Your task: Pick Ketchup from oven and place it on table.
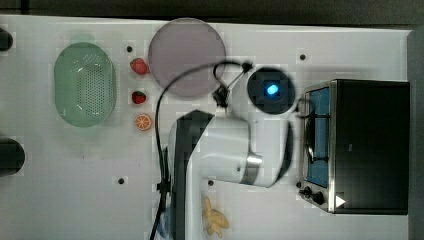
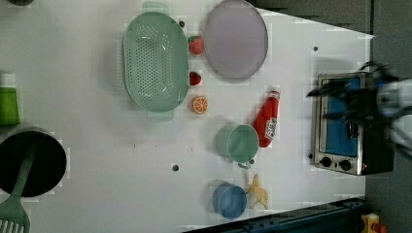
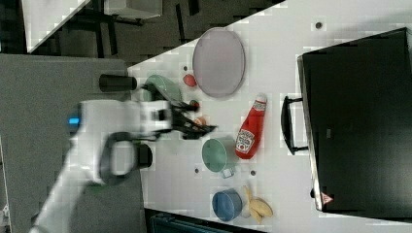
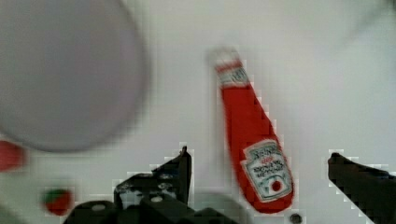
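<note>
The ketchup lies on its side on the white table, its white cap towards the grey plate, between the plate and the oven. It is a slim red bottle with a white label. In the wrist view my gripper is open, its black fingers standing wide on either side of the ketchup lying below, and nothing is held. The right view shows the gripper off the table. The oven has its bluish door shut. In the top view my arm covers the ketchup.
A grey plate, a green colander, two strawberries and an orange slice lie beyond the ketchup. A green cup stands right beside it. A blue cup and a banana are near the edge.
</note>
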`<state>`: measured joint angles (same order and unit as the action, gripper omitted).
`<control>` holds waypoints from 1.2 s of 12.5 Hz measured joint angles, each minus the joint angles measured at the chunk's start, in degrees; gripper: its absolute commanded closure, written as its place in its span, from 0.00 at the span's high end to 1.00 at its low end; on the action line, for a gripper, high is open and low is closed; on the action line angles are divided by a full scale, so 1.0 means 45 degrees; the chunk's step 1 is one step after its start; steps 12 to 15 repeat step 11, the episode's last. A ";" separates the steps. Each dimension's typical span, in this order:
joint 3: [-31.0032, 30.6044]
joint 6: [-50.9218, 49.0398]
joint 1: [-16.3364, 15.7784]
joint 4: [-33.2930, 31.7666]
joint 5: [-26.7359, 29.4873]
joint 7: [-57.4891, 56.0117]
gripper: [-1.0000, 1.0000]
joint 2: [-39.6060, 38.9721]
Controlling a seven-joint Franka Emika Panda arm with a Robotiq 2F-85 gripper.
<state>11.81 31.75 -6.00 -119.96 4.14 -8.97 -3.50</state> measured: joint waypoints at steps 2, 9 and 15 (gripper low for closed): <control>-0.0059 -0.2297 0.0111 0.2164 -0.0387 0.0595 1.00 0.0842; -0.0026 -0.7015 -0.0122 0.6528 -0.1371 0.1569 1.00 0.2244; 0.0112 -0.7045 -0.0126 0.6739 -0.0998 0.1572 1.00 0.2175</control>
